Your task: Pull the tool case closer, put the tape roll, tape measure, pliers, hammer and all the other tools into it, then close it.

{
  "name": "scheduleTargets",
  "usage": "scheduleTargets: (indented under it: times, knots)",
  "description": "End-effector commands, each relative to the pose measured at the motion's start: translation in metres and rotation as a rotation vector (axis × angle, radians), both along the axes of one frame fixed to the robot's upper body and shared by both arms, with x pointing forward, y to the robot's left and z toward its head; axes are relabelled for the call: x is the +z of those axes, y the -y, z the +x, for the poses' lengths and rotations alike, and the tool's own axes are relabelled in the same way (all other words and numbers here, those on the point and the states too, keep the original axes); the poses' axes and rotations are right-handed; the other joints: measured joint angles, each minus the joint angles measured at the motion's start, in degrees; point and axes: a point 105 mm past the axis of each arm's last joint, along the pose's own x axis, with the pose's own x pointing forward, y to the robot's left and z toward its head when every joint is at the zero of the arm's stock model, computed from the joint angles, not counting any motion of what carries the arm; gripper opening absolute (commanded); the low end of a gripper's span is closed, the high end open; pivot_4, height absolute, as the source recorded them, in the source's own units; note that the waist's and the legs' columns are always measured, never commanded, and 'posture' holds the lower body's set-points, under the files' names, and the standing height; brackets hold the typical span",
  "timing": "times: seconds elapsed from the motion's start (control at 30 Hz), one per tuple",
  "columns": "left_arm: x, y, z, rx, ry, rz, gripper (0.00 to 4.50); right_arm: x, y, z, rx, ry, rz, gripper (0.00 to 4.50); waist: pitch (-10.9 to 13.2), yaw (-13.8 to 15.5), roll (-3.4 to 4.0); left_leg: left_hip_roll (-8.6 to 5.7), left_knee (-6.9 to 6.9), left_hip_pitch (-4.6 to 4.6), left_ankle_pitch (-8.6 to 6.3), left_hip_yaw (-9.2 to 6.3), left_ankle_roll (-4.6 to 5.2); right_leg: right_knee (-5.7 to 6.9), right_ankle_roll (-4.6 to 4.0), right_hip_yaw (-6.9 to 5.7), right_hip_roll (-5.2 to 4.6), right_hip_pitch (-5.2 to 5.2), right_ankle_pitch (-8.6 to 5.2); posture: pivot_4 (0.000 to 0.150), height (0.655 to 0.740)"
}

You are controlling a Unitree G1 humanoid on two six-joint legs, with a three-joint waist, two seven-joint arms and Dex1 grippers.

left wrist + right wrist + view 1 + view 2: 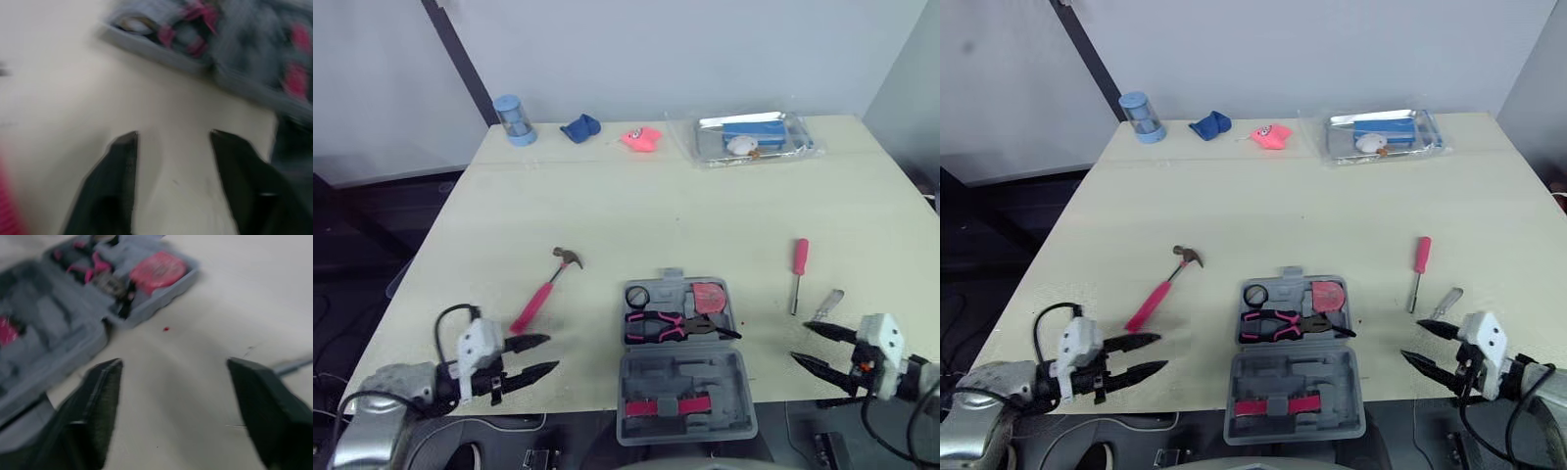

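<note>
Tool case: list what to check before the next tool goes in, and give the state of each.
1. The tool case is open, near the front edge of the table: ok.
2. The tape roll, tape measure and pliers lie inside it: ok.
3. The hammer is packed: not ok, it lies on the table left of the case.
4. The pink-handled screwdriver and small grey tool are packed: not ok, both lie right of the case.
5. The left hand and right hand are open and empty: ok.
6. A free slot fits the hammer: cannot tell.
</note>
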Motion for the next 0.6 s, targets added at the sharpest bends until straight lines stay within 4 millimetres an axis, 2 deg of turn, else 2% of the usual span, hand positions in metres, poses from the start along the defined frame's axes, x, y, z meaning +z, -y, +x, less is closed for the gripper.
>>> scheduleTargets:
  times: [0.03, 0.07, 0.1, 0.13, 0.17, 0.37, 0.47, 0.6]
  knots:
    - [-0.003, 0.01, 0.005, -0.098, 0.005, 0.015, 0.8, -0.01, -0.013, 0.001, 0.133, 0.014, -0.066, 1.67, 0.01, -0.01, -0.01, -0.01, 0.0, -0.01, 0.03, 0.0, -0.05, 0.0, 0.0, -0.02, 0.05, 0.0, 0.0, 0.15, 0.74]
    - [-0.003, 0.012, 0.007, -0.117, 0.002, 0.012, 0.42, -0.013, -0.015, 0.004, 0.157, 0.014, -0.085, 1.28, 0.02, -0.07, -0.01, 0.0, 0.01, -0.01, 0.05, -0.01, -0.08, 0.01, 0.0, -0.02, 0.05, -0.01, 0.0, 0.15, 0.74]
    - [-0.003, 0.015, 0.009, -0.132, -0.002, 0.007, 0.0, -0.016, -0.018, 0.007, 0.179, 0.017, -0.101, 0.65, 0.01, -0.14, 0.0, 0.0, 0.02, -0.02, 0.05, -0.01, -0.08, 0.01, 0.0, -0.01, 0.04, -0.01, 0.01, 0.15, 0.74]
    - [-0.004, 0.018, 0.01, -0.156, -0.012, 0.003, 0.0, -0.018, -0.024, 0.013, 0.203, 0.019, -0.113, 0.17, 0.02, -0.19, 0.01, -0.01, 0.02, -0.01, 0.06, -0.01, -0.1, 0.01, 0.0, 0.0, 0.03, -0.01, 0.01, 0.15, 0.74]
    - [-0.005, 0.02, 0.012, -0.17, -0.018, 0.001, 0.0, -0.02, -0.028, 0.018, 0.219, 0.022, -0.12, 0.07, 0.02, -0.33, 0.01, -0.01, 0.03, -0.02, 0.06, -0.01, -0.1, 0.02, 0.0, 0.01, 0.03, -0.03, 0.01, 0.15, 0.74]
    - [-0.01, 0.028, 0.022, -0.223, -0.041, -0.003, 0.0, -0.021, -0.058, 0.036, 0.319, 0.029, -0.149, 0.07, 0.03, -0.39, 0.01, -0.02, 0.04, -0.01, 0.08, -0.03, -0.14, 0.13, 0.0, 0.01, 0.05, -0.07, 0.01, 0.15, 0.74]
    - [-0.012, 0.03, 0.024, -0.243, -0.058, -0.002, 0.0, -0.019, -0.072, 0.038, 0.355, 0.03, -0.152, 0.07, 0.03, -0.17, 0.01, -0.06, 0.05, -0.12, 0.09, -0.05, -0.15, 0.12, 0.0, 0.0, 0.05, -0.17, 0.01, 0.15, 0.74]
    - [-0.017, 0.033, 0.024, -0.263, -0.085, -0.002, 0.0, -0.017, -0.079, 0.036, 0.389, 0.022, -0.171, 0.07, 0.03, -0.25, 0.01, -0.1, 0.06, -0.12, 0.09, -0.06, -0.15, 0.13, 0.0, 0.02, 0.04, -0.18, 0.01, 0.15, 0.74]
